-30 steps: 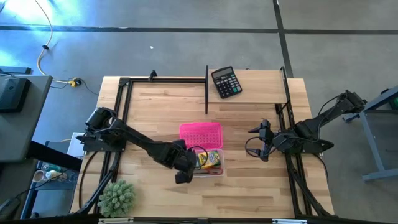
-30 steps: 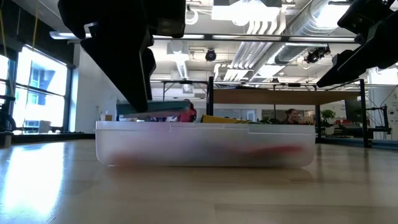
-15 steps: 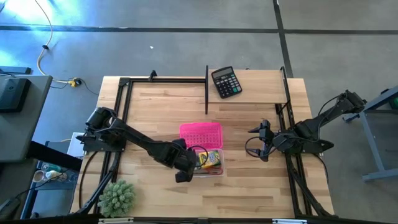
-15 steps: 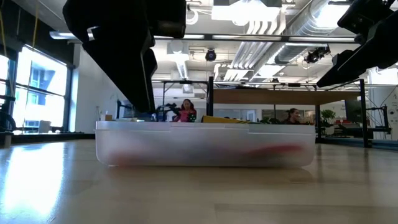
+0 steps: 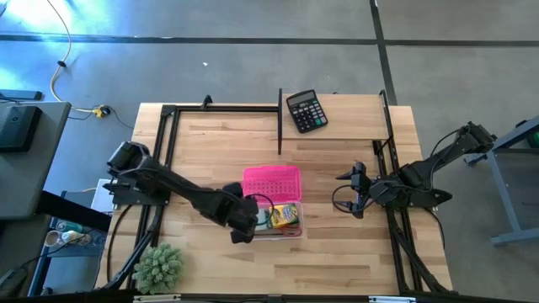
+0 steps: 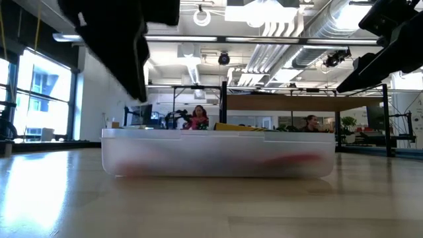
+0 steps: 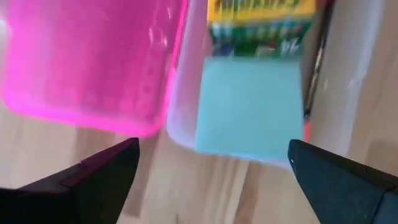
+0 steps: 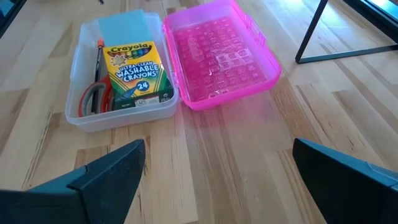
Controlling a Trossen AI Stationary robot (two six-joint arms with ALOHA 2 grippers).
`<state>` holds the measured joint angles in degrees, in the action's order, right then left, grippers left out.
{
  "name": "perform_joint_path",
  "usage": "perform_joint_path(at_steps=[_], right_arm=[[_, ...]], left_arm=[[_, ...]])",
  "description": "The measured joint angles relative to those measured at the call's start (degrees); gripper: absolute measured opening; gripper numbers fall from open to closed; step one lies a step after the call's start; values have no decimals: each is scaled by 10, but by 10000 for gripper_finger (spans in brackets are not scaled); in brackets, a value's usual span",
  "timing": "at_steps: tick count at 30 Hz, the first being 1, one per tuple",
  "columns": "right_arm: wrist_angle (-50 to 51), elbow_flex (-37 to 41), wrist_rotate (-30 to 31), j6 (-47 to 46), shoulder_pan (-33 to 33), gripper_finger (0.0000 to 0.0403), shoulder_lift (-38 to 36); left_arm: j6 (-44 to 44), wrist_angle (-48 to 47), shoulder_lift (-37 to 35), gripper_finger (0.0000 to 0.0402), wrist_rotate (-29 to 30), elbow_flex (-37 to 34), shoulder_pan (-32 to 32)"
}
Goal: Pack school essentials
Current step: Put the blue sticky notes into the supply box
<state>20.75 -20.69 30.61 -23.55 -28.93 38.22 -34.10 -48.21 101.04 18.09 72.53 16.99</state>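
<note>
The school essentials are seen gathered in the shallow clear plastic box (image 5: 285, 220) near the middle of the wooden table (image 5: 337, 252). In it lie the yellow-green cardboard crayon box (image 8: 138, 73), the light blue square notepad (image 8: 125, 28) touching the crayon box's end, the red-handled scissors (image 8: 96, 99) along one long wall, and an orange pencil (image 8: 99, 57) beside them. The hinged pink translucent lid (image 5: 272, 183) lies open and flat, joined to the clear box along its far long side, so that the lid's long axis runs parallel with that of the box.

The left pincer (image 5: 242, 231) is held with its jaws spread wide and gripping nothing, just above and beside the clear box's left short end; in the left wrist view the notepad (image 7: 249, 106) lies ahead between its dark fingers (image 7: 93, 174), the lid mostly off to the left. The right pincer (image 5: 353, 192) waits well apart at the table's right side, likewise spread and empty, facing the box along its long axis.

The packing is judged nearly complete, with closing the lid as the likely remaining step. The lid lies away from the left pincer, across the box toward the table's far edge; the left arm is judged the nearer.
</note>
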Motion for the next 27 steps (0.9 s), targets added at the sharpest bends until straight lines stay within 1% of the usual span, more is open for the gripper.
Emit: perform_joint_path(at_steps=[2, 7, 11, 15, 17, 19, 21, 23, 25, 27], right_arm=[[0, 0, 0, 0, 0, 398, 0], [-3, 0, 1, 0, 0, 398, 0], [-3, 0, 2, 0, 0, 398, 0], [-4, 0, 2, 0, 0, 398, 0], [0, 0, 2, 0, 0, 398, -1], [-5, 0, 2, 0, 0, 398, 1], [2, 0, 0, 0, 0, 398, 0], [-4, -1, 0, 0, 0, 398, 4], [4, 0, -1, 0, 0, 398, 1], [-4, -1, 0, 0, 1, 398, 5]], left_arm=[[7, 15, -13, 400, 21, 1, 6], [28, 11, -60, 400, 25, -3, 32], [34, 39, -107, 400, 34, -28, 53], [35, 121, -153, 400, 36, -82, 62], [34, 182, -168, 400, 31, -114, 63], [29, 209, -186, 400, 29, -155, 62], [25, 273, -191, 400, 18, -184, 56], [17, 298, -202, 400, 4, -218, 49], [17, 360, -201, 400, -11, -240, 42], [9, 383, -202, 400, -20, -262, 35]])
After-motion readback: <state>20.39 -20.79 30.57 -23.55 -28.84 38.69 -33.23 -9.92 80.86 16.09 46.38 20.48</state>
